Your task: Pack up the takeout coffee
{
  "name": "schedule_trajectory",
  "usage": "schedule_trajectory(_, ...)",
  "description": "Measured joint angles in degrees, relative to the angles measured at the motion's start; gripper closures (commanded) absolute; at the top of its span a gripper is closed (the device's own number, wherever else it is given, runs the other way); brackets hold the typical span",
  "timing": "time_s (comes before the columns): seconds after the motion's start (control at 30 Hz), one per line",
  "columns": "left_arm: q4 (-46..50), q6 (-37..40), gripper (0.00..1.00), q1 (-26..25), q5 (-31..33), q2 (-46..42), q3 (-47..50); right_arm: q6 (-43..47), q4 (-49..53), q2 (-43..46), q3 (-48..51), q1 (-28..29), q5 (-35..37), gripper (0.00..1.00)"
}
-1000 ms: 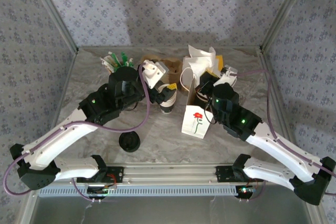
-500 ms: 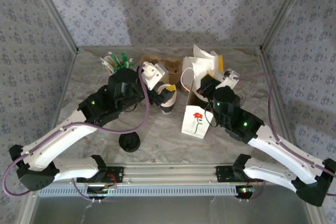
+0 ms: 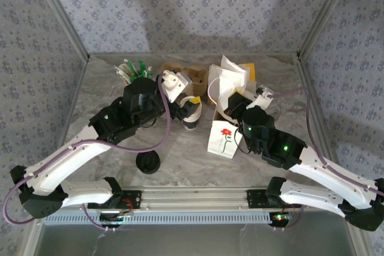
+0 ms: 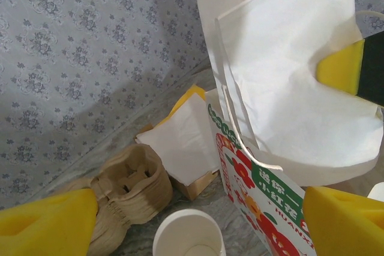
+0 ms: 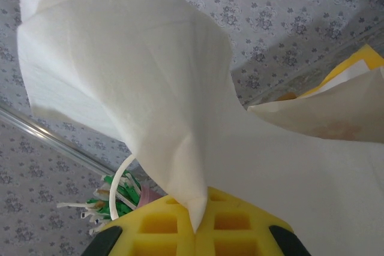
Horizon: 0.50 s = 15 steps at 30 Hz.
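Note:
My left gripper [image 3: 183, 110] [image 4: 195, 227] is open and held high above a lidless white cup [image 3: 191, 115] [image 4: 188, 235] without touching it. A round black lid [image 3: 148, 162] sits on the table by the left forearm. From above I cannot tell whether a cup stands under it, so I cannot be sure it is the takeout coffee. The white paper bag [image 3: 224, 138] [image 4: 270, 202] with red flowers stands upright. My right gripper [image 3: 235, 102] [image 5: 197, 223] is at its mouth, shut on a white paper sheet [image 3: 231, 74] [image 5: 150, 88] that rises above the bag.
Brown pulp cup carriers [image 3: 191, 77] [image 4: 129, 185] lie behind the cup. A holder of green and white sticks [image 3: 134, 69] stands at the back left. A yellow-edged box of napkins [image 3: 248, 72] [image 4: 185, 141] sits behind the bag. Patterned walls close in three sides.
The right arm has drawn back towards the near edge, and the white sheet in its grip has shifted slightly with it. The left arm and the cup have stayed put.

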<state>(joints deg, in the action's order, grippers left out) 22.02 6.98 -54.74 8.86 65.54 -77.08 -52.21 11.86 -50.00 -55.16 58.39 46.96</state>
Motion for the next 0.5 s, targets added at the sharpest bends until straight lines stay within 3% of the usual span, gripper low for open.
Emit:
schedule_trajectory(0.27,0.0,0.0,0.11,0.02,-0.02,0.0,0.0,-2.23,-0.66,-0.2,0.85,1.57,1.03,1.0)
schedule_trajectory(0.5,-0.09,-0.02,0.11,0.37,-0.02,-0.26,0.13,1.11,-3.56,-0.22,2.89,1.77,-3.02,1.0)
